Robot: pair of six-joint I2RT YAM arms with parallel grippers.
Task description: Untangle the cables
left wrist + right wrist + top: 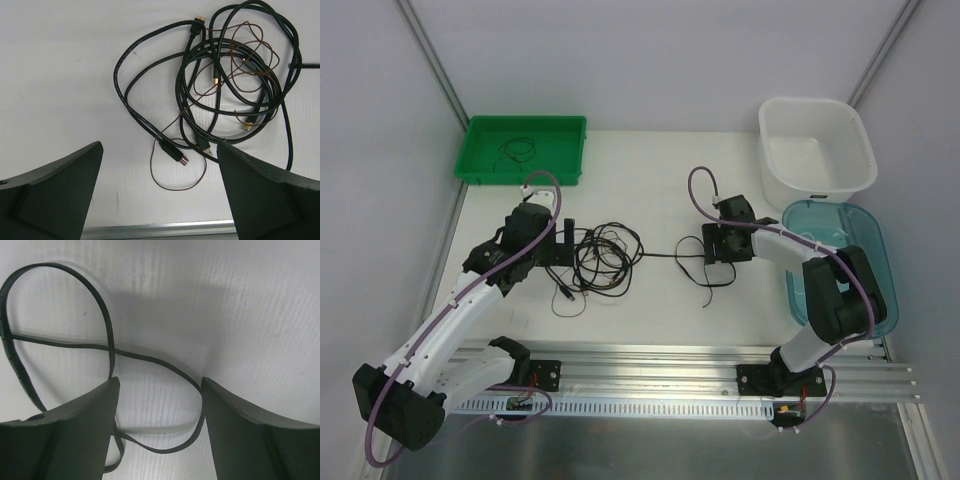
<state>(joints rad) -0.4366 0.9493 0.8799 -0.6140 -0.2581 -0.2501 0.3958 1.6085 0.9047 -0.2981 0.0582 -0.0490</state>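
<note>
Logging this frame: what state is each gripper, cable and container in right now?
Left gripper: open, holding nothing.
Right gripper: open, gripping nothing.
Bundle of black cables and thin brown wire: tangled, lying untouched.
Black cable loop: crossed over itself, lying under the right gripper.
Thin black cable: loosely coiled inside the green plastic tray.
White plastic tub: upright.
</note>
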